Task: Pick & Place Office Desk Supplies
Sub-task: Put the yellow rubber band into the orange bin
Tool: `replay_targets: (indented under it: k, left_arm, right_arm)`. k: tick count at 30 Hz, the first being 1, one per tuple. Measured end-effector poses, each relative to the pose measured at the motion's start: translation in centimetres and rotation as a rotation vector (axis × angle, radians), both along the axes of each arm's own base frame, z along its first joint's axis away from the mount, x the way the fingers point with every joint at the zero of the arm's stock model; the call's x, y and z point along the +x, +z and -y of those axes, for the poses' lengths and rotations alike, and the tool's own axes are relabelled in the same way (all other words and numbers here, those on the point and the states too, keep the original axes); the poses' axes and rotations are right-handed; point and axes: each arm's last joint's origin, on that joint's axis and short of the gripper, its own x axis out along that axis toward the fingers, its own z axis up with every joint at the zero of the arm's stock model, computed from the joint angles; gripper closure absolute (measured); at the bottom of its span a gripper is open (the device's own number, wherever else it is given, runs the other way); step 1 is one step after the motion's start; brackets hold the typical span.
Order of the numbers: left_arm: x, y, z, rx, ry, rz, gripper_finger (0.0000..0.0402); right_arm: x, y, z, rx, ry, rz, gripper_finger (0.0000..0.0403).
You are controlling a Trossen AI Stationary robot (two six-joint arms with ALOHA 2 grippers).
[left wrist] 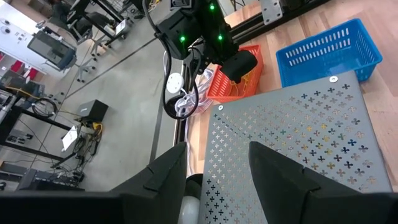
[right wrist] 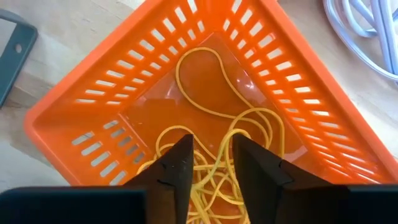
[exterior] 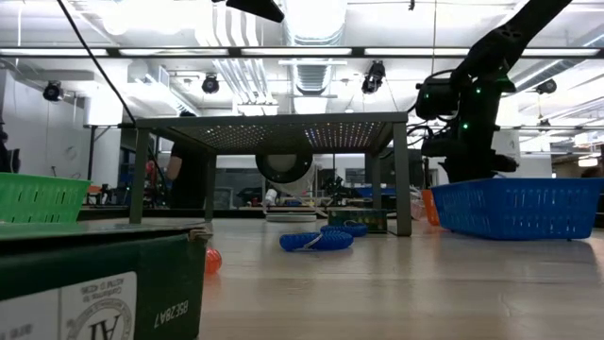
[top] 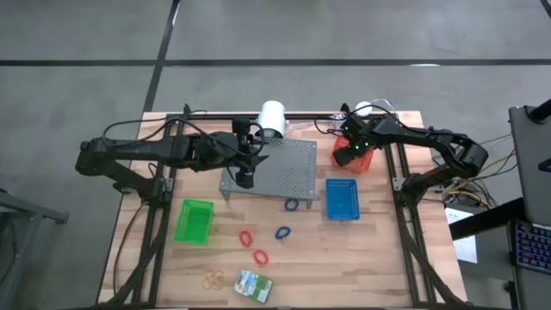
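Several rubber bands (right wrist: 205, 155) in red basket (right wrist: 81, 118), right hand (right wrist: 211, 163) slightly spread above.

A wooden desk (top: 379, 258) stands on a grey concrete floor (top: 344, 30) crossed by dark lines; long ceiling lights (exterior: 189, 52) and ducts (exterior: 311, 28) hang overhead; a keyboard (top: 532, 245) sits at the desk's right.

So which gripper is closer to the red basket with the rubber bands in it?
The right gripper: it hangs directly over the red basket, fingers just above the rubber bands. The left gripper is across the table, over the grey perforated stand.
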Motion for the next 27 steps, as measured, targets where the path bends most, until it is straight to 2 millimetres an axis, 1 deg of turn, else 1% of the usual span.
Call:
replay_targets:
  k: [7, 12, 19, 23, 27]
  left_arm:
    - [0.0, 0.0, 0.0, 0.0, 0.0, 0.0, 0.0225]
    - [0.0, 0.0, 0.0, 0.0, -0.001, 0.0, 0.0225]
    - [0.0, 0.0, 0.0, 0.0, -0.001, 0.001, 0.0225]
    - [0.0, 0.0, 0.0, 0.0, -0.001, 0.001, 0.0225]
    - [0.0, 0.0, 0.0, 0.0, -0.001, 0.001, 0.0225]
  right_arm:
    - [0.0, 0.0, 0.0, 0.0, 0.0, 0.0, 0.0249]
    - [0.0, 0.0, 0.0, 0.003, -0.004, 0.004, 0.0235]
    - [-0.1, 1.1, -0.4, 0.03, 0.011, 0.091, 0.0242]
    - [-0.5, 2.3, -0.8, 0.003, 0.019, 0.144, 0.0252]
    - [-1.1, 4.0, -1.3, -0.047, 0.025, 0.207, 0.0263]
